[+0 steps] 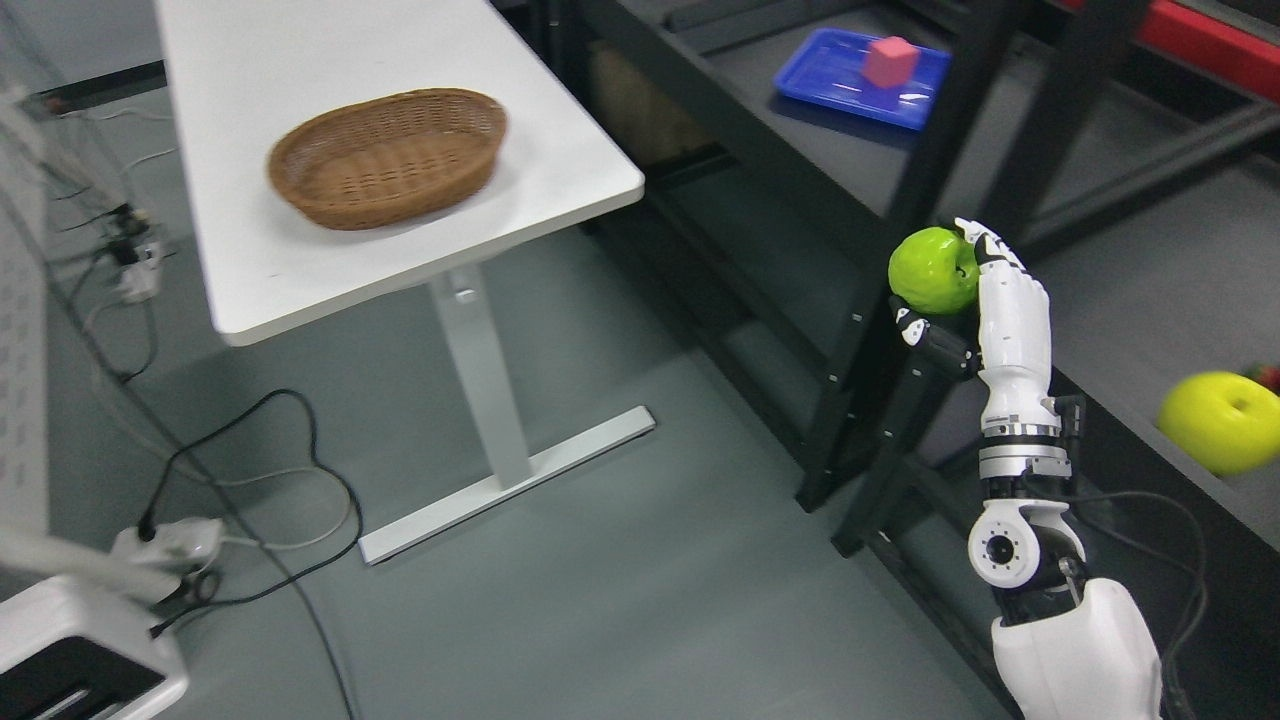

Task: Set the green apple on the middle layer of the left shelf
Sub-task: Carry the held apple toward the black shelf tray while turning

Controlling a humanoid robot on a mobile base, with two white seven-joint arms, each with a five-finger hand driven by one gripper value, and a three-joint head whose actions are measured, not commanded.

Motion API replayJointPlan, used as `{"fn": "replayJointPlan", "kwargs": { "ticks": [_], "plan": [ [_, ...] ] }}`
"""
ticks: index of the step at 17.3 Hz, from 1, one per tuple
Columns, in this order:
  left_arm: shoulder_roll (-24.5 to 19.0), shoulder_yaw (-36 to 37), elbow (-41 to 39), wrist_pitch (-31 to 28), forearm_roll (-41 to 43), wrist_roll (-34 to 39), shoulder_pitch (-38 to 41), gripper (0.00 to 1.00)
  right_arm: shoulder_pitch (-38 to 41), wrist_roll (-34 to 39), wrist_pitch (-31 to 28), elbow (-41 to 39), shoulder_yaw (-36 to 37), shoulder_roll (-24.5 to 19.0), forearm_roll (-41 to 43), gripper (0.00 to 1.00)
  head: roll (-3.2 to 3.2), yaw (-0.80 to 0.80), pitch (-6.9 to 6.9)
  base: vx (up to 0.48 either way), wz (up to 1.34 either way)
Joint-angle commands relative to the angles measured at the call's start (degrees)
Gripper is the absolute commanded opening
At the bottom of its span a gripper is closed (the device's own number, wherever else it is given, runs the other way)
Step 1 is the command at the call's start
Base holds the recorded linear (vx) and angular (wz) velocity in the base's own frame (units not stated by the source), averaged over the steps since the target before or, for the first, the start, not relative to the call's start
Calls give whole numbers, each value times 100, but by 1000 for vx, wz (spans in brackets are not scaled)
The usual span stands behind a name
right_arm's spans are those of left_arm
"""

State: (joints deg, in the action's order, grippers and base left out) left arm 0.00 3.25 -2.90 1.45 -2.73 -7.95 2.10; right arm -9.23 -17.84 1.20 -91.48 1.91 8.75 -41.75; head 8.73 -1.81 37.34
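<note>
My right hand [950,290] rises from the lower right and is shut on a green apple [932,270], held in the air beside a black upright post [905,250] of the dark shelving. The fingers wrap the apple's right side and the thumb sits under it. The left shelf unit [790,110] runs along the upper right; its grey layer lies behind and above the apple. My left arm does not show in the head view.
A blue tray [830,85] with a pink block [888,60] lies on the far shelf layer. A yellow-green apple [1222,420] sits on the nearer shelf at right. A wicker basket [388,155] rests on the white table [560,150]. Cables [300,450] trail on the floor.
</note>
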Motion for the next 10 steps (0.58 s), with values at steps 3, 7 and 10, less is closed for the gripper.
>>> {"fn": "replayJointPlan", "kwargs": {
  "ticks": [3,7,10],
  "plan": [
    [-100,0,8,-5,1,-5,1,100,18,0,38,-19,20,-48,0,0,0,0,0,-168,-1209],
    [-100,0,0,-5,1,4,1,100,35,0,38,-19,20,-48,0,0,0,0,0,29,-1166],
    [-100,0,0,-5,1,4,1,100,44,0,38,-19,20,-48,0,0,0,0,0,146,-1051]
  ]
}}
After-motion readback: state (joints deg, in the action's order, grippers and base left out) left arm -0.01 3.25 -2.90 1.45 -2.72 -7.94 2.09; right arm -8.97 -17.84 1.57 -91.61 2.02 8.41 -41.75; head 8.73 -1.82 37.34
